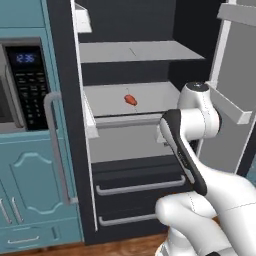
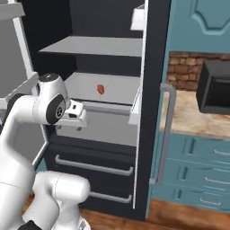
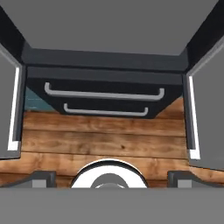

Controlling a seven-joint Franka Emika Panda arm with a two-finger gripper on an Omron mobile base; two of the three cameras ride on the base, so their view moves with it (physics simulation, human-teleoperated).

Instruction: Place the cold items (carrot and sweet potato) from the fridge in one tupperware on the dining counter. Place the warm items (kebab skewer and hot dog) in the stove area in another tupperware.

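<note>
Before open fridge: claw wide, empty

Below the claw point(image 3: 112, 177), fingertips point(image 3: 41, 178) spread fully apart, nothing held, sit two fridge point(image 1: 130, 65) drawers point(image 3: 105, 94). Sweet potato point(image 1: 130, 100) lies on a shelf point(image 1: 150, 97) above and beyond the claw, well apart.

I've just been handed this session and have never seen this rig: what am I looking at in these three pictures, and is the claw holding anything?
A white robot arm stands before an open fridge. Two pictures come from cameras behind the arm, left and right. The third looks along the claw, pointing down past the dark drawers to the wooden floor. A small reddish-orange root, probably the sweet potato, lies on a pale shelf, apart from the arm. The claw's tips stand wide open, holding nothing.
</note>
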